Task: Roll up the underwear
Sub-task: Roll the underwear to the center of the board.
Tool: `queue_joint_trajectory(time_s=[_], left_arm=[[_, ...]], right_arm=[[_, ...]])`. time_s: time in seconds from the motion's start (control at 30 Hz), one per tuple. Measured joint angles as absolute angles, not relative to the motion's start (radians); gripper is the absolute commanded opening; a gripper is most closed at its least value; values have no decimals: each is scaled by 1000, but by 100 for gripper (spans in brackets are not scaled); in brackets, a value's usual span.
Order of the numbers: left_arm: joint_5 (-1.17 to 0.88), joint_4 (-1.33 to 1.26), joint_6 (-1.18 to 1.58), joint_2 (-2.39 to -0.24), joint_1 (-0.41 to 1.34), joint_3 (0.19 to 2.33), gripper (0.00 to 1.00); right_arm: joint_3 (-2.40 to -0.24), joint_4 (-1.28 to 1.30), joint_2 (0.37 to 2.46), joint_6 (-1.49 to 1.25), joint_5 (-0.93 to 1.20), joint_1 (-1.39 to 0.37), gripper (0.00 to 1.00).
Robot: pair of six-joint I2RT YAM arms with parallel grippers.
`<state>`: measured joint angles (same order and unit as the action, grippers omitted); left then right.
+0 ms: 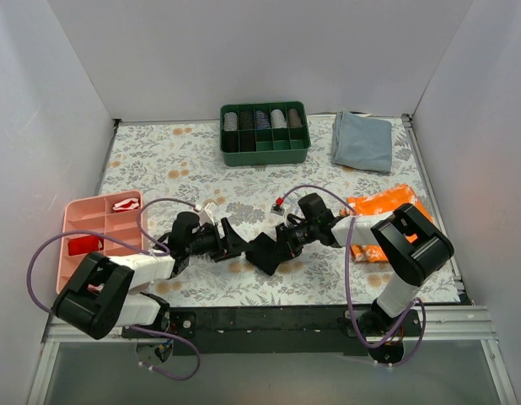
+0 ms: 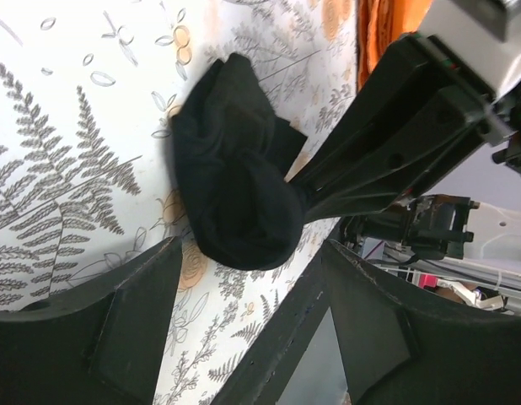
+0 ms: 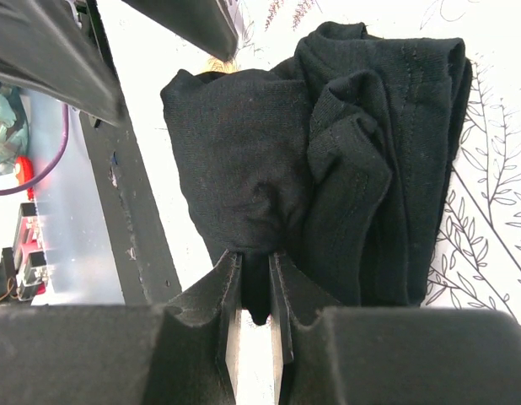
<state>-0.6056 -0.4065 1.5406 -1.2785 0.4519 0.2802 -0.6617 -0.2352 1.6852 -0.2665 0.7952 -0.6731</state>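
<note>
- Nearest us, the left gripper stands apart, 1 finger on each side of the underwear. We cannot tell whether it touches. If it closed off-centre, we think it would squash the bundle instead of tightening it.
- The underwear lies mid-table near the front edge, bunched and only loosely rolled. The right gripper is clamped on 1 thin fold at its edge. That fold could slip out, or a pull could unwind the layers.
- Further back, the orange cloth lies under the right arm, and a sweep might drag it.
</note>
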Motion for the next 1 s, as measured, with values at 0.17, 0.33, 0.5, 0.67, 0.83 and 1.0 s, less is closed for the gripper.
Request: queue_joint_trajectory(time_s=[0.17,0.33,0.5,0.67,0.83,1.0], left_arm=[[-597,-462,1553,-1337,473,263,65],[-587,-537,1571,-1411,503,263,61],[-579,-597,1595,-1456,514,263,47],[-561,-607,1605,-1466,515,263,36],[-550,-606,1608,-1466,517,263,18],[-546,-588,1604,-1472,519,279,6]], right_arm=[[-673,-223,1696,-266,804,-671,18],[-673,-219,1697,-264,807,-669,18],[-673,-219,1697,-263,808,-669,18],[-673,-219,1697,-259,809,-668,19],[-673,-219,1697,-258,811,-668,25],[-673,-212,1697,-244,811,-668,41]])
